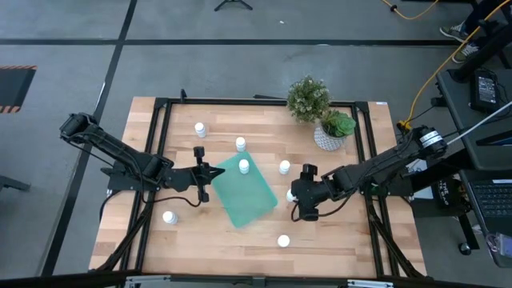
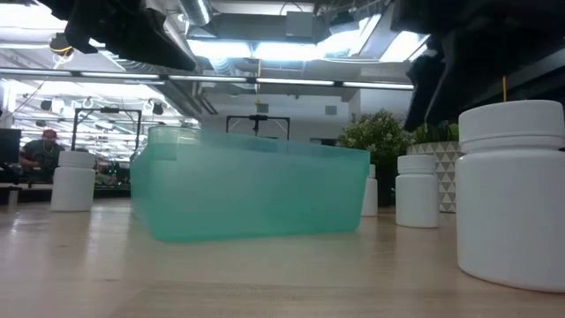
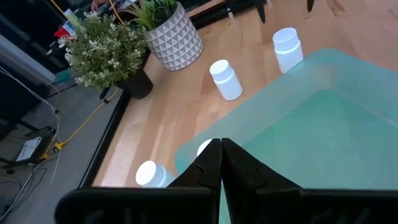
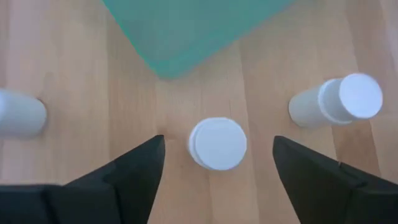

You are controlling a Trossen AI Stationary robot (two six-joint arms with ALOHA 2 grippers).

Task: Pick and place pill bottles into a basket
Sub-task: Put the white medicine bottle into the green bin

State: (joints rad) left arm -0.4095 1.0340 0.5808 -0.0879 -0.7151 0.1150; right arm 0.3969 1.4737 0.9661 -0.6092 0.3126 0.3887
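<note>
The right gripper, fingers spread apart, is hovering over one small white capped pill bottle beside the shallow teal plastic basket. One bottle is sitting inside; six are remaining. The left gripper is waiting, pressed together.

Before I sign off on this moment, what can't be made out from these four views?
- The pill bottle in the basket: its frosted wall blocks the low view; from above, the bottle shows inside.
- The bottle under the open right gripper: the arm hides most of it in the high view.
- The shut left gripper covers one bottle in its wrist view.
</note>
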